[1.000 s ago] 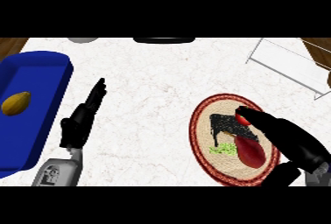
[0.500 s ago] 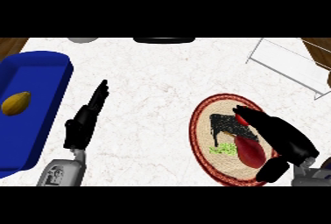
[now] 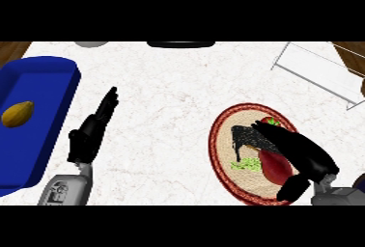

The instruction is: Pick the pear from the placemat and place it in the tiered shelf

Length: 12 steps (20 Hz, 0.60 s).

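A dark red pear (image 3: pixel 274 166) lies on a round beige placemat (image 3: pixel 224 166) with a red rim, at the right of the counter. My right hand (image 3: pixel 303 154) lies over the pear. Its fingers (image 3: pixel 249 137) hang past the pear's far left side and its thumb (image 3: pixel 292 185) sits by the near end; they are not closed round the fruit. Some green bits (image 3: pixel 246 165) show beside the pear. A white wire tiered shelf (image 3: pixel 321 72) stands at the back right. My left hand (image 3: pixel 89 137) rests open at the left, fingers straight.
A blue tray (image 3: pixel 43 87) at the left edge holds a yellow-brown fruit (image 3: pixel 18 113). A grey object (image 3: pixel 92 44) and a black object (image 3: pixel 182 44) sit at the counter's far edge. Bare white counter lies between the two hands.
My right hand has moved slightly left over the pear. The thumb has come out beside the pear. The pear and the left hand have stayed put.
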{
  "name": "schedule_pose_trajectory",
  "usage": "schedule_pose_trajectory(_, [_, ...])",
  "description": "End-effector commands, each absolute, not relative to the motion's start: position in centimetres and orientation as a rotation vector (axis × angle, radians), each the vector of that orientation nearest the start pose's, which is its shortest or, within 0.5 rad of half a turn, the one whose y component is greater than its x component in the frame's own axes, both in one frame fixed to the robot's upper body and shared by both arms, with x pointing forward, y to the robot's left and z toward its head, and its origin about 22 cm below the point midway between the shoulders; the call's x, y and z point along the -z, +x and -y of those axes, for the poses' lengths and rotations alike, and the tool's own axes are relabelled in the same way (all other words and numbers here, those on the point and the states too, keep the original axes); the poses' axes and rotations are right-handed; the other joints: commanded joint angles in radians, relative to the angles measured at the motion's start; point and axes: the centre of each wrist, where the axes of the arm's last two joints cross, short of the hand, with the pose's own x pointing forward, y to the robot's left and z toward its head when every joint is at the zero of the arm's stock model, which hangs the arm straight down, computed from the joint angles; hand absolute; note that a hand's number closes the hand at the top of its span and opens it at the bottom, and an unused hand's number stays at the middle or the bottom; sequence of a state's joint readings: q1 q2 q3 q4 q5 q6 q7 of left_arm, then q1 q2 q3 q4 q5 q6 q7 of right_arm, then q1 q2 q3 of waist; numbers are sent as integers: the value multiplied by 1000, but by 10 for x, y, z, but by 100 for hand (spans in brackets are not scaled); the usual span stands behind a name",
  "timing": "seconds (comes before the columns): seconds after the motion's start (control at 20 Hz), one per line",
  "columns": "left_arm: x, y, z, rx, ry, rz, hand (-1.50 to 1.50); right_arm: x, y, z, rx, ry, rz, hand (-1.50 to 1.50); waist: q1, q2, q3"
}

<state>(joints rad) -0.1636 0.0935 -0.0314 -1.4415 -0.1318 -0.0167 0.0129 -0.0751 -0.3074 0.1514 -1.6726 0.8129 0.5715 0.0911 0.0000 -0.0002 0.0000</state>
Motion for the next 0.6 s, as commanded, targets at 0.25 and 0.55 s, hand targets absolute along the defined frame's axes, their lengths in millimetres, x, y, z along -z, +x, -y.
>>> schedule_pose_trajectory(0.25, [7, 274, -232, 255, 104, 1595, 0, -28, 257, 245, -1389, -442, 1115, 150, 1, 0, 0])
schedule_pose_trajectory(0.55, [-10, 264, -220, 243, 110, 1583, 0, -33, 257, 238, -1500, -503, 1141, 150, 3, 0, 0])
